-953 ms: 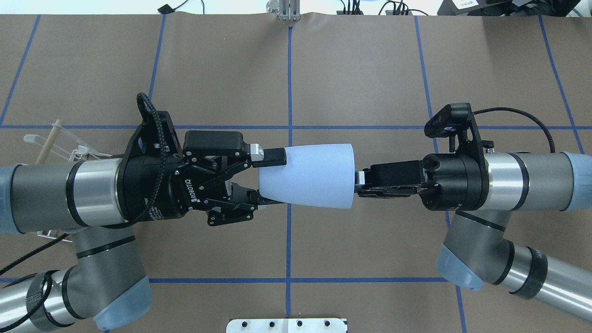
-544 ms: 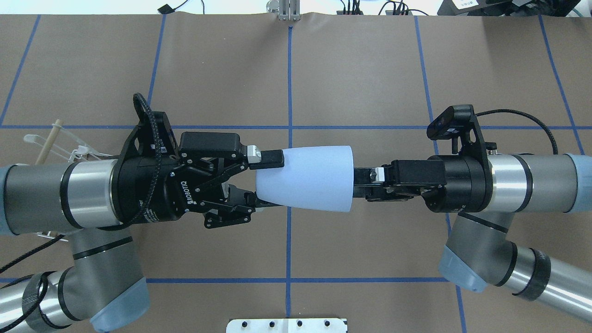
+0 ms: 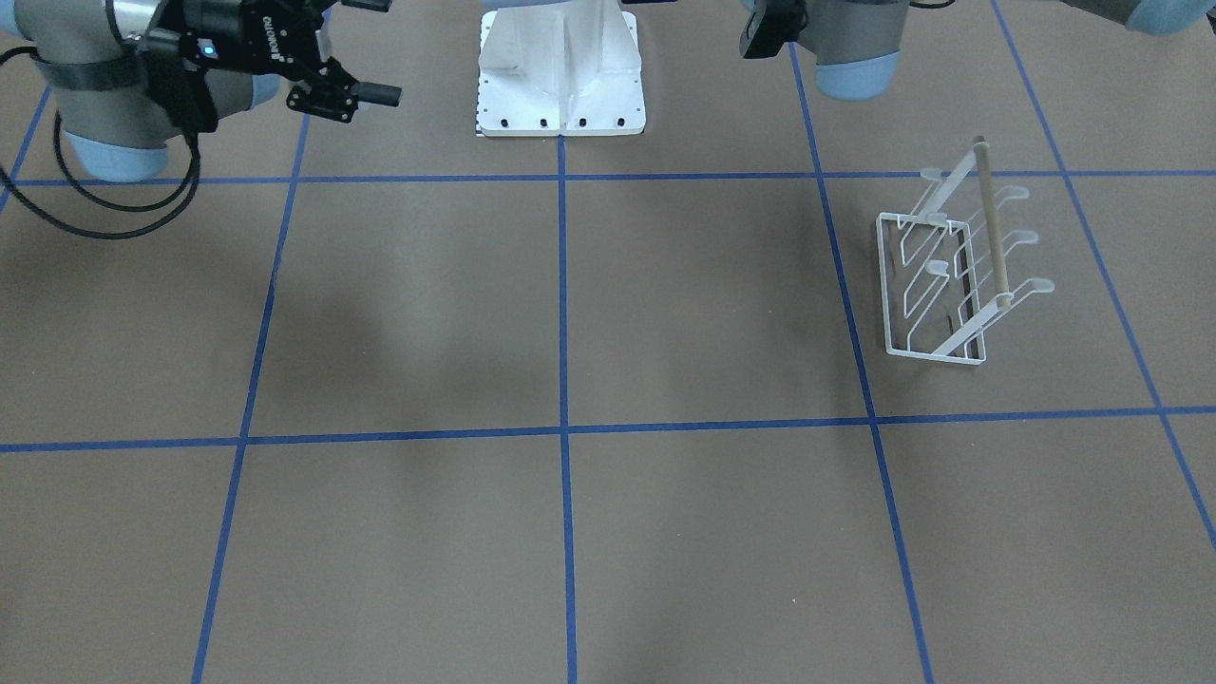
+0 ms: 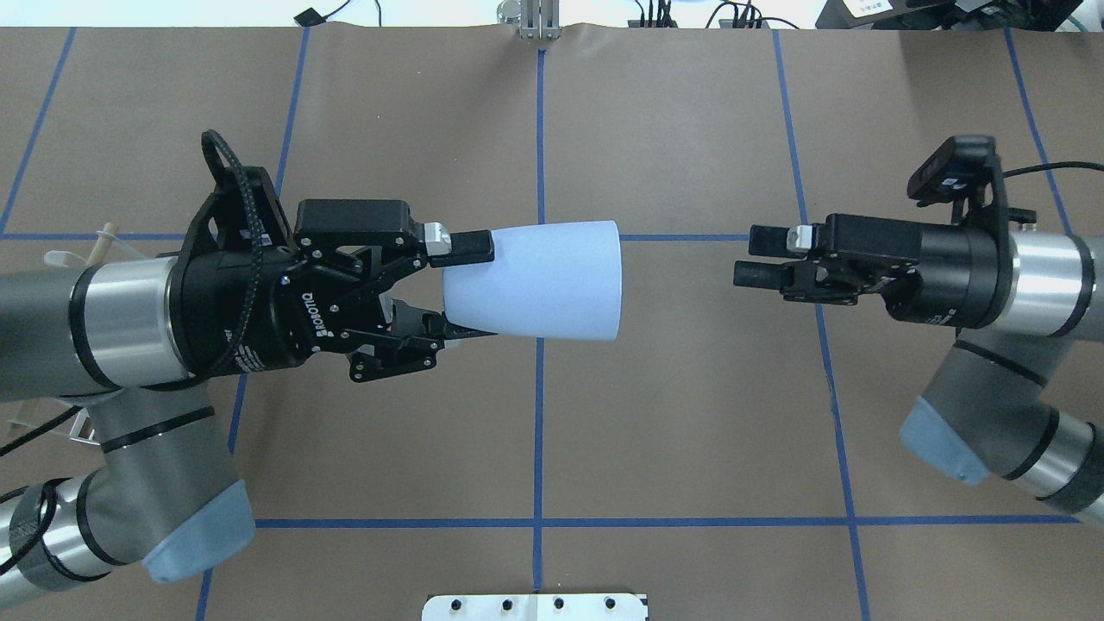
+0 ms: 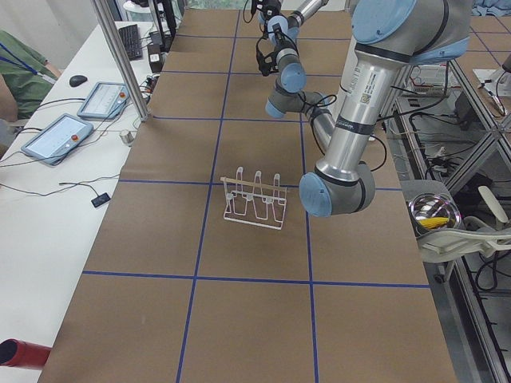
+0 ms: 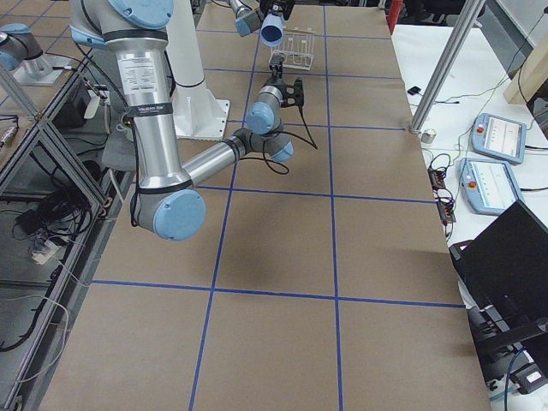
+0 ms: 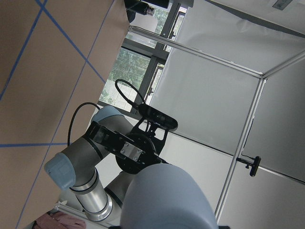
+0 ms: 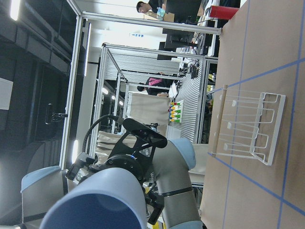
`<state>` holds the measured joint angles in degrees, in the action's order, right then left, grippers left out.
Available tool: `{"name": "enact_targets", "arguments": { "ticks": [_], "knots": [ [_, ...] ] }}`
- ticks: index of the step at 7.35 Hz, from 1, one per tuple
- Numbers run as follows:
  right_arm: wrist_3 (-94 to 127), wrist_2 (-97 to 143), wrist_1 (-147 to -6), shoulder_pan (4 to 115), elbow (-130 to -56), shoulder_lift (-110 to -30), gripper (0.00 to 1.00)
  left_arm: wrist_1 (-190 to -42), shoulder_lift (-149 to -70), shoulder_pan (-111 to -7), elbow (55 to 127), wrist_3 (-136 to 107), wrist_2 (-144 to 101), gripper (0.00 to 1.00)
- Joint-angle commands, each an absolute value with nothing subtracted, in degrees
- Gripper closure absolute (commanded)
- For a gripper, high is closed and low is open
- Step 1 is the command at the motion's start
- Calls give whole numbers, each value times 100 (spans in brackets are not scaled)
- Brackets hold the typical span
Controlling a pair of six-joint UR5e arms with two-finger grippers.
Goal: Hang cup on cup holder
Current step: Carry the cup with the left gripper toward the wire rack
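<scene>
My left gripper (image 4: 470, 291) is shut on the narrow base of the light-blue cup (image 4: 535, 280), which it holds on its side above the table with the wide rim toward the right arm. The cup also fills the bottom of the left wrist view (image 7: 167, 200) and shows in the right wrist view (image 8: 100, 200). My right gripper (image 4: 749, 256) hangs open and empty, well clear to the right of the rim. The white wire cup holder (image 3: 940, 275) stands on the table on my left side, mostly hidden under the left arm in the overhead view; only its wooden bar tip (image 4: 103, 241) and some white wire parts show there.
The white robot pedestal (image 3: 560, 76) sits at the near edge between the arms. Blue tape lines grid the brown table. Teach pendants (image 6: 497, 137) and cables lie on the side bench. A metal bowl (image 5: 433, 214) rests off the table.
The right gripper let go of the cup's rim and drew back to the right and farther away. The left gripper, still holding the cup, shifted left and slightly farther.
</scene>
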<state>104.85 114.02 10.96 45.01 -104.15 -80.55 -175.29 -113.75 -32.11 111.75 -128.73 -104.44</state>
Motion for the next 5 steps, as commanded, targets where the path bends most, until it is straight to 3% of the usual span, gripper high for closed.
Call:
{"name": "enact_targets", "arguments": {
  "ticks": [1,5],
  "knots": [
    [9797,12378,-387,6031,-10057,-8174,0,-16624,-11382,-4353,11171,-12806,-11507,100],
    [5259,12542,-4094,7239,-9668,-8297,0,-13912,-11347,-5500,11503,-10246,-12410,100]
  ]
}}
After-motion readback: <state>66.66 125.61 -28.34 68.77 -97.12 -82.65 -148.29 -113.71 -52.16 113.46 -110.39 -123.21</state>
